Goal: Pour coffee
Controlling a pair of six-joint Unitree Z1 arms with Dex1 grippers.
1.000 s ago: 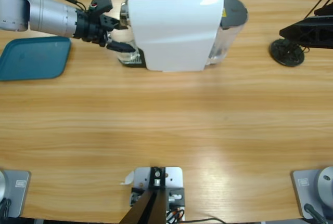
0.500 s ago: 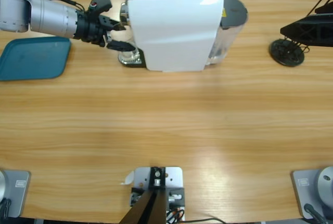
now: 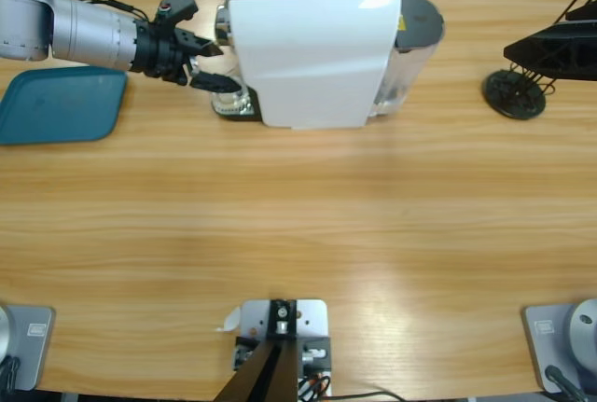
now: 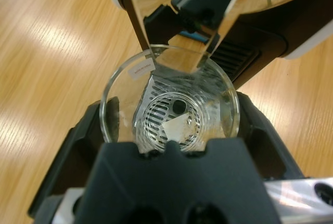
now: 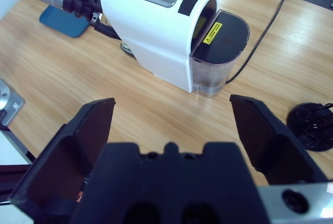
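Wooden counter (image 3: 298, 234): my left claw (image 3: 213, 64) grips the glass (image 4: 169, 99) under the white coffee machine (image 3: 312, 48); my right claw (image 5: 171, 125) hangs wide.

Little here that I can read.
A yellow warning label (image 5: 213, 31) sits on the coffee machine (image 5: 156, 26) by its water tank; a small white sticker (image 4: 140, 70) on the glass (image 4: 169, 102) rim is illegible.
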